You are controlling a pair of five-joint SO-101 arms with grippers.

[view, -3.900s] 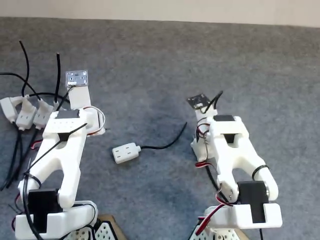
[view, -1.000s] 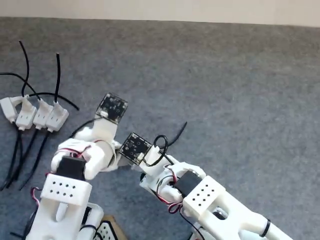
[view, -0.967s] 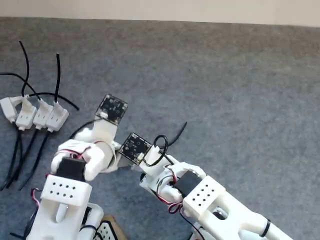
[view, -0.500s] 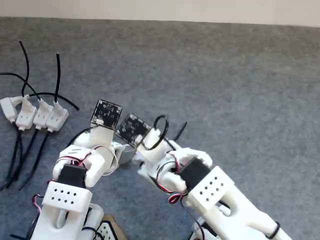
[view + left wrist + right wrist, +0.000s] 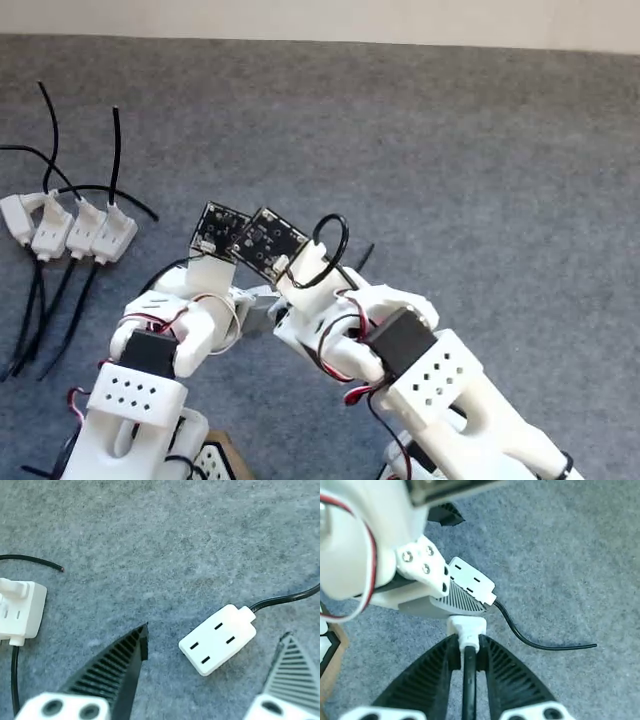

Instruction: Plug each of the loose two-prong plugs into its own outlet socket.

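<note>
The right hand (image 5: 467,641), clamped on a white two-prong plug (image 5: 466,626), aims at the white plastic socket block (image 5: 218,639). The left hand (image 5: 215,635), spread apart, straddles that block, one grey finger (image 5: 459,599) lying between plug and block.

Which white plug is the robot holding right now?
The plug pinched in the right end effector, cord between its fingers. The other plugs are already in sockets at the left.
</note>
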